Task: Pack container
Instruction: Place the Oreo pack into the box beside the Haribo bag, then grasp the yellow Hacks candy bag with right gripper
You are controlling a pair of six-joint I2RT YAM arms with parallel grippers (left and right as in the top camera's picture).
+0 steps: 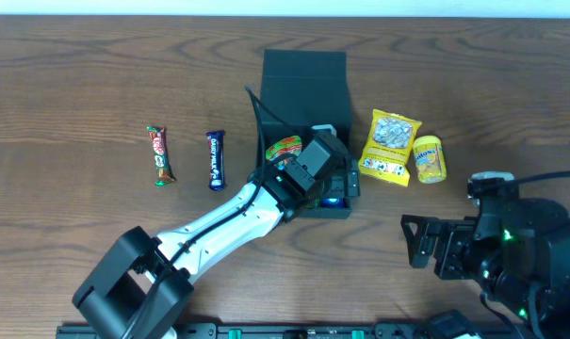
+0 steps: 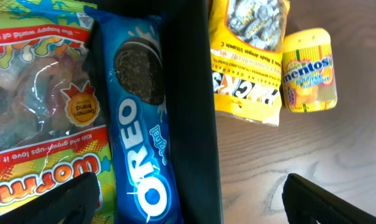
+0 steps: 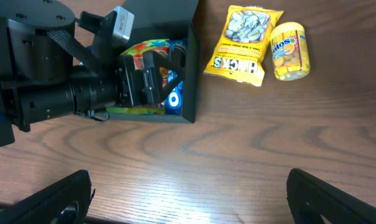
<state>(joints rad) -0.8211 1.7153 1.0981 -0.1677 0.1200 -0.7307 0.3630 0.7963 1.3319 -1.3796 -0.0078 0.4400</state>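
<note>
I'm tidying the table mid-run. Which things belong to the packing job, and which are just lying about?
In the job: box; cookie pack and gummy bag inside it.
Lying about, untouched, likely still to pack: green chocolate bar, blue chocolate bar, yellow snack bag, yellow candy tub.

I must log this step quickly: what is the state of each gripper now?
Left gripper: open, holding nothing, over the dark teal-green cardboard box.
Right gripper: open, empty, over the brown wooden table.
</note>
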